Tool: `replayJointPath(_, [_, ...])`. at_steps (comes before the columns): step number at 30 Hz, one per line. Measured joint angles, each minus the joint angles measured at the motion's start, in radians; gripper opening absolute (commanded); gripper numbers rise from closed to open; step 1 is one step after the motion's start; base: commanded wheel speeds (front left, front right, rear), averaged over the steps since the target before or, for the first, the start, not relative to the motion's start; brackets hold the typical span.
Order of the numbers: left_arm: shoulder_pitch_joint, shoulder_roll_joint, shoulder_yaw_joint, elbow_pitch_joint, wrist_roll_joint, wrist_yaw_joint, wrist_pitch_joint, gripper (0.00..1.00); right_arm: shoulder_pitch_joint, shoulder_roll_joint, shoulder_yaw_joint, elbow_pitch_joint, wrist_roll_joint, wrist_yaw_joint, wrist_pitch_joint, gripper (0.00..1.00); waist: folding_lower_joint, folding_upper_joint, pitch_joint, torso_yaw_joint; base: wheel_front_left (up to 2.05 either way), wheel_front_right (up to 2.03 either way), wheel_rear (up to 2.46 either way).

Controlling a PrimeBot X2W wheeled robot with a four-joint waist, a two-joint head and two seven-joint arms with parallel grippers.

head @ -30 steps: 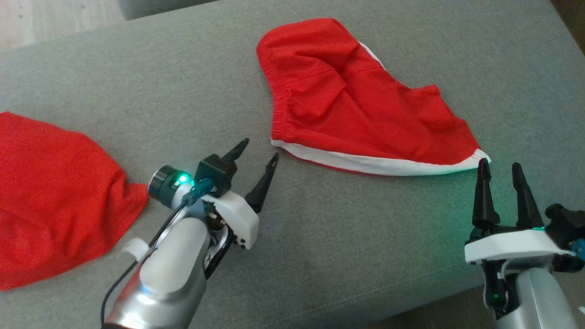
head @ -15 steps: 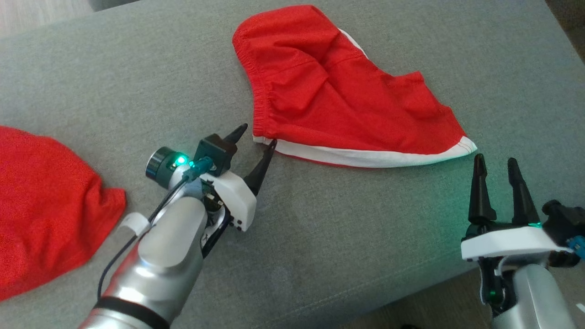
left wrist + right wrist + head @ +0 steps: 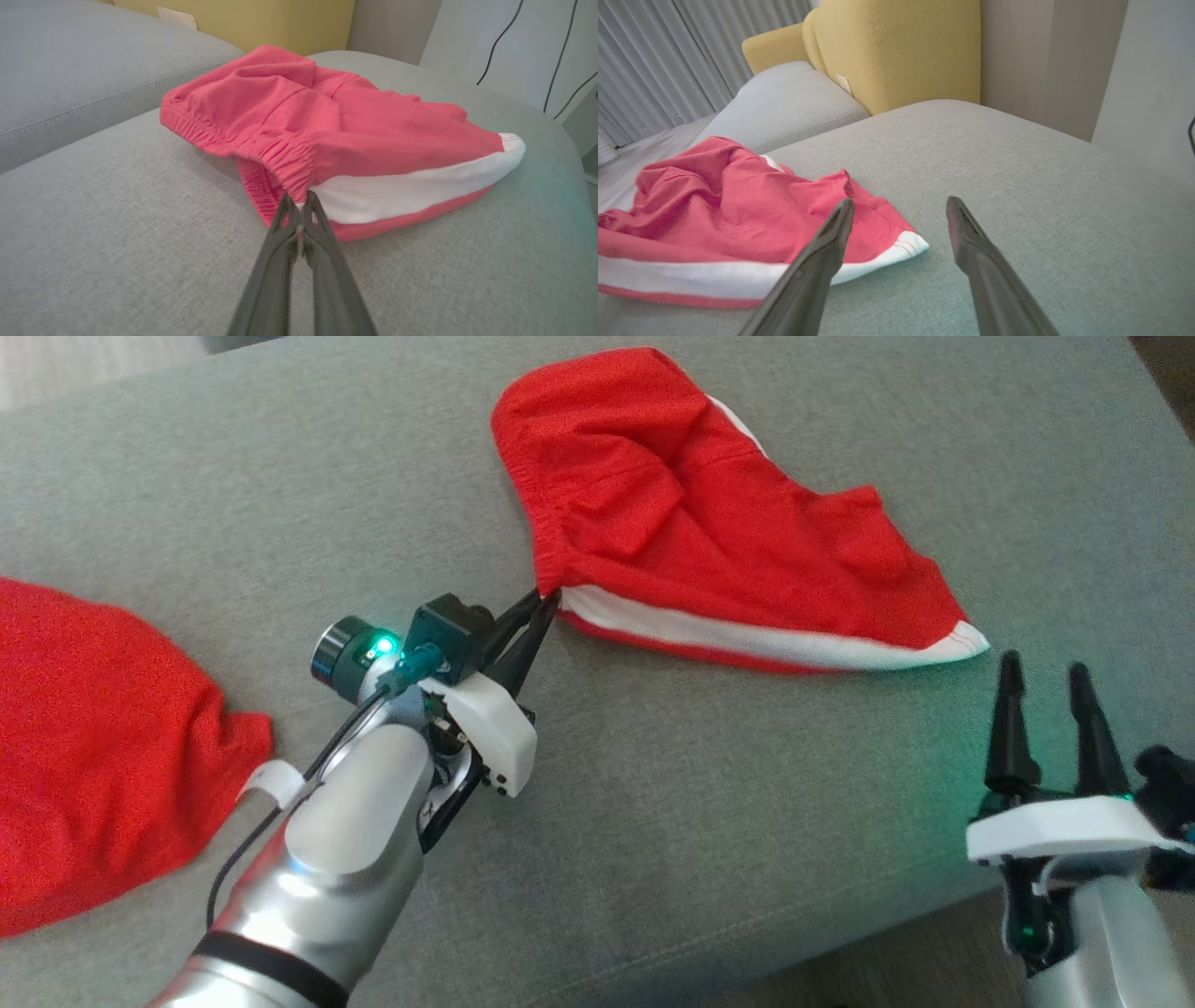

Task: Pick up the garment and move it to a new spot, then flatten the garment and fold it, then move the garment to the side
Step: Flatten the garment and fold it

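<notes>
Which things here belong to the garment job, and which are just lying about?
In the job: red shorts, pinched at the waistband corner by the shut left gripper; open right gripper near the hem corner.
Lying about: second red cloth at left; yellow chair.

Silver forearms [image 3: 345,859] carry white wrist housings [image 3: 495,737], green lights [image 3: 383,644], a black cable [image 3: 213,905] and dark tapered fingers [image 3: 1010,723].

Red shorts [image 3: 709,532]: soft matt knit cloth, gathered elastic waistband, smooth white trim. Grey sofa cushion [image 3: 747,803]: coarse woven upholstery, matt. Left gripper [image 3: 299,205] fingers dark matt plastic; forearm shell [image 3: 345,840] glossy silver.
</notes>
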State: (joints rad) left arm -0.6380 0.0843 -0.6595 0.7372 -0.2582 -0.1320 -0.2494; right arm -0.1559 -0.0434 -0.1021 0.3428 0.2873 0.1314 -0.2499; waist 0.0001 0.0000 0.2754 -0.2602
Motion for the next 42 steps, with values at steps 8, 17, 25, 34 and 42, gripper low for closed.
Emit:
replayJointPath(8, [0.092, 0.013, 0.002, -0.098, 0.013, 0.0, 0.0, 0.0, -0.089, 0.0, -0.088, 0.244, -0.026, 0.0, -0.001, 1.0, 0.0, 0.0, -0.029, 0.066, 0.0, 0.0, 0.0])
replayJointPath(17, [0.12, 0.012, -0.009, -0.139, 0.028, 0.0, 0.0, 0.0, -0.23, -0.001, -0.095, 0.483, 0.04, 0.0, -0.001, 1.0, 0.0, 0.0, -0.037, 0.101, 0.0, 0.0, 0.0])
replayJointPath(25, [0.124, 0.011, -0.012, -0.146, 0.028, 0.0, 0.0, 0.0, -0.294, -0.002, -0.082, 0.596, 0.092, 0.0, -0.001, 1.0, 0.0, 0.0, -0.036, 0.102, 0.0, 0.0, 0.0])
replayJointPath(34, [0.154, 0.011, -0.006, -0.152, 0.028, 0.009, 0.0, 0.0, -0.303, -0.002, -0.047, 0.55, 0.101, 0.0, -0.001, 0.0, 0.0, 0.0, -0.062, 0.108, 0.0, 0.0, 0.0])
replayJointPath(42, [0.186, 0.019, 0.033, -0.197, 0.028, 0.023, 0.0, 0.0, -0.27, -0.002, -0.014, 0.347, 0.078, 0.0, -0.001, 0.0, 0.0, 0.0, -0.134, 0.125, 0.0, 0.0, 0.0])
